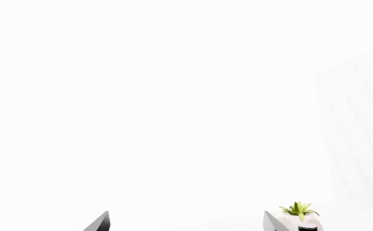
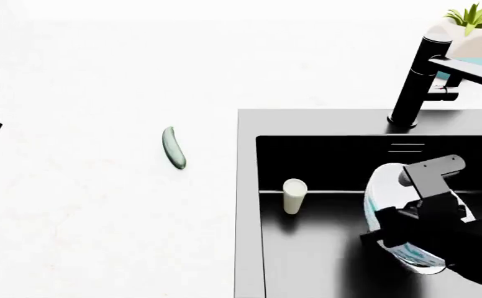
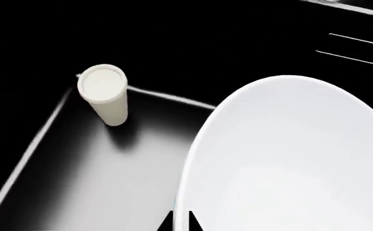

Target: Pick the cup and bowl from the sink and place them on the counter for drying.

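Bowl: the bowl [image 2: 390,214] sits tilted in the right part of the sink, its white inside facing up and to the right and a strip of blue pattern showing at its lower edge; my right gripper [image 3: 179,222] has it by the rim.
Right gripper: in the right wrist view my two fingertips show narrow on either side of the bowl's rim, so I judge them pinched on it; in the head view the arm covers the bowl's right half.
Cup: the cup [image 2: 294,195] stands upright on the sink floor near the left wall, well apart from the bowl and untouched.
Sink: the sink [image 2: 250,205] is black, with its faucet [image 2: 419,77] standing behind the basin and its spout reaching right above it.
Progress: neither piece is on the counter yet, as far as I can see; both pieces are still inside the basin, so the bowl's lift and the whole cup trip remain.
Left gripper: my left gripper [image 1: 185,222] shows only two dark fingertips set wide apart, holding nothing, facing blank white with a potted plant [image 1: 299,211] beside one finger.
Edges: the bowl must rise over the sink's rim, and I judge the faucet the nearest thing to catch.
Open room: the counter [image 2: 84,217] to the left is broad, with only a cucumber [image 2: 174,148] lying on it, well clear of the sink's edge.
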You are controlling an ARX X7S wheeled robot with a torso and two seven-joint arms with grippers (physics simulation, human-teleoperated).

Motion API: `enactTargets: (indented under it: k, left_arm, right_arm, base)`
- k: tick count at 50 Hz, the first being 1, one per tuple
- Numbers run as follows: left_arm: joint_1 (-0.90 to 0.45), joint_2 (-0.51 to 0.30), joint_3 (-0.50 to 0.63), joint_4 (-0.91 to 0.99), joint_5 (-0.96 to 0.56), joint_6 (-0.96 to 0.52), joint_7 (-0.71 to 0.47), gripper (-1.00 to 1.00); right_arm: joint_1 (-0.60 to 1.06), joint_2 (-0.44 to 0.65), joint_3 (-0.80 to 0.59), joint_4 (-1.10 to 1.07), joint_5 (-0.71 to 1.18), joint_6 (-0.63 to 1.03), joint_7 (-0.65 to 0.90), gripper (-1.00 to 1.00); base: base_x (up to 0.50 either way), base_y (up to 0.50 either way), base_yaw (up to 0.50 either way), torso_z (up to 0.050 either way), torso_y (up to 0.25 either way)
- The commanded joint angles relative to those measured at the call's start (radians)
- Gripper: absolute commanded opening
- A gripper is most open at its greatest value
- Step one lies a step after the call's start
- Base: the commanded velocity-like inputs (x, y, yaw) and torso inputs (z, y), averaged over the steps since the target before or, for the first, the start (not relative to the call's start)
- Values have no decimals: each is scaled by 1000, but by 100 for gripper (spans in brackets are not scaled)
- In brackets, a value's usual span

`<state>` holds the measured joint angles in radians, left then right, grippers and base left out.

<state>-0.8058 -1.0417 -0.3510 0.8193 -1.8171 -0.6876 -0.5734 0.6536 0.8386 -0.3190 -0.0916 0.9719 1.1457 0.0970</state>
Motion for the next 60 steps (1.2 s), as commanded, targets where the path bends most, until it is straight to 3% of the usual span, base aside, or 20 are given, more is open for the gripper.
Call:
enactTargets:
  k: [1,39,60]
  left_arm:
    - [10,-1,-19,1,-3,1,1,100]
    - [-33,-10,10,-8,-12,6,-11,100]
    - [-11,-12,-28,-6,-17,5,-9,100]
  right_arm:
    - [108,50,0,-101,55,65,-56,-100]
    - [479,68,6,-300,283,248,-161,-100]
    - [865,-132,-91,-251,423,382,-127,-100]
  base:
    - [0,0,0,0,0]
    - [0,0,0,0,0]
    - [0,0,0,0,0]
